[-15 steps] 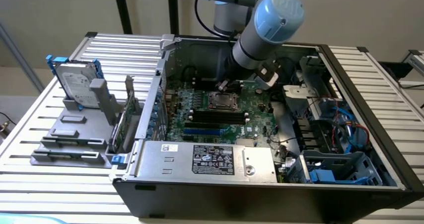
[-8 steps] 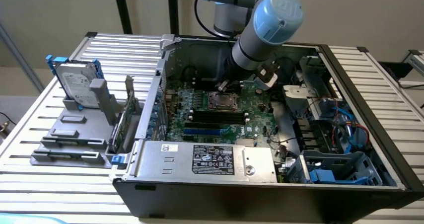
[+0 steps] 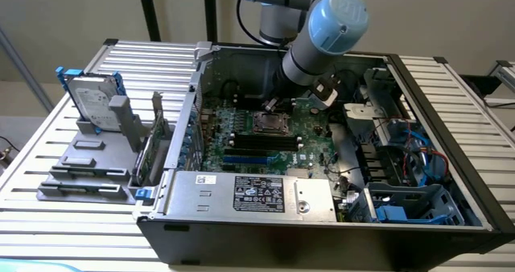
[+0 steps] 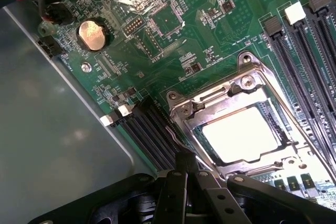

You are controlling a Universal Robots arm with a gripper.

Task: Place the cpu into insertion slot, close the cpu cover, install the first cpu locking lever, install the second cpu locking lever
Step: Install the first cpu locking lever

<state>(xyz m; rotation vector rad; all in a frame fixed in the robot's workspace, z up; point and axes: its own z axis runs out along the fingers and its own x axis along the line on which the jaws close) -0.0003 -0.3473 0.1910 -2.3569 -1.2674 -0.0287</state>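
We see a lab-style workbench: an opened computer case [image 3: 322,224] sits on a slatted metal table [image 3: 48,205] (hard drive [image 3: 90,106] beside it).

One cpu [image 4: 239,135], one cpu cover [image 4: 210,107] (shut), one coin batt [image 4: 93,34], one hard drive [image 3: 93,106]

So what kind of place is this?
Probably a robotics lab or test bench: a robot arm reaches into an open PC case on a slatted metal table, with a hard drive set aside.
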